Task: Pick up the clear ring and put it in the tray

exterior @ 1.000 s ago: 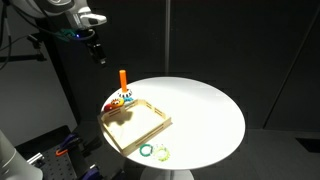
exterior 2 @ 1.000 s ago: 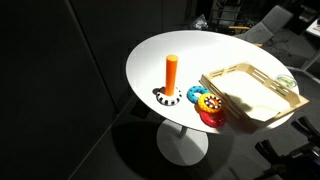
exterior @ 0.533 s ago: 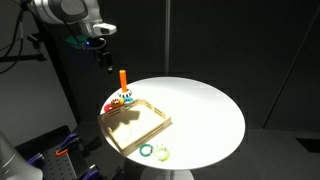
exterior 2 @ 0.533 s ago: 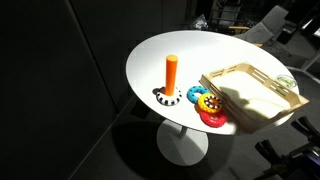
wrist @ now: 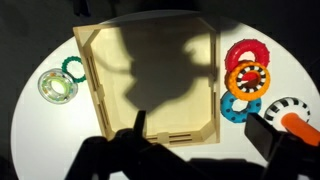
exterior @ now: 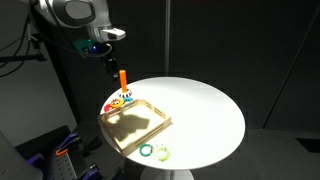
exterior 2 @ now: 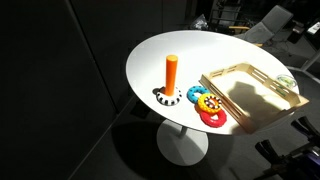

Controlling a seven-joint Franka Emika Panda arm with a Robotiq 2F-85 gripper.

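Observation:
The clear ring [wrist: 55, 86] lies flat on the white round table, just outside the left wall of the empty wooden tray [wrist: 178, 136], with a green ring [wrist: 72, 67] touching or nearly touching it. In an exterior view the clear ring [exterior: 161, 153] lies by the table's front edge, next to the tray [exterior: 135, 125]. My gripper [wrist: 205, 135] is open and empty. It hangs high above the tray's near end. In an exterior view the gripper [exterior: 108, 62] is well above the table's left side, far from the ring.
An orange peg [exterior: 123, 79] stands on a striped base beside the tray; it also shows in the other exterior view [exterior 2: 171, 72]. Red [wrist: 244, 52], orange [wrist: 248, 79] and blue [wrist: 238, 108] rings lie between peg and tray. The table edge is close to the clear ring.
The arm has swung to the right and slightly down toward the table. The rings, tray and peg have not moved.

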